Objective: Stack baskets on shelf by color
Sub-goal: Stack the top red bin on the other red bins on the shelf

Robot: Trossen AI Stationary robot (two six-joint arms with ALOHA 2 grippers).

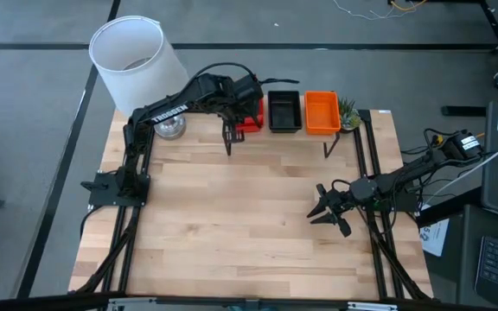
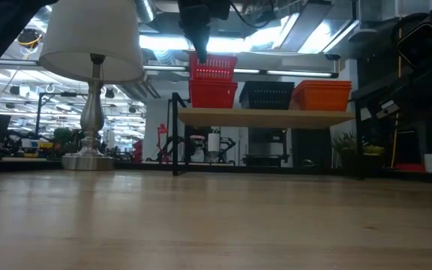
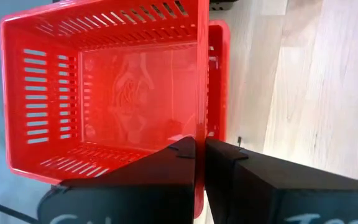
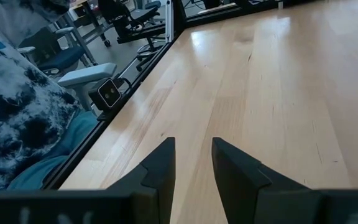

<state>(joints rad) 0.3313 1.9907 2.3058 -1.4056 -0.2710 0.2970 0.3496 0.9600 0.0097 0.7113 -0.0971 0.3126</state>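
Left gripper (image 3: 199, 163) pinched red basket (image 3: 104, 93) wall above red stack (image 2: 213, 94) at shelf (image 2: 265, 117) left end; black stack (image 1: 284, 112), orange stack (image 1: 322, 113) alongside. We judged release next. Right gripper (image 1: 328, 210) idle, spread.

The red slotted plastic basket (image 3: 104, 93) is glossy, its smooth floor throwing back reflections. The black mesh plastic basket (image 1: 284, 111) and orange plastic basket (image 1: 322, 112) look smooth too. The pale wooden worktop (image 1: 232, 216) shows fine grain with a soft satin sheen. The lamp's silver metal base (image 2: 88, 154) shines; its white shade (image 2: 92, 37) is matt.
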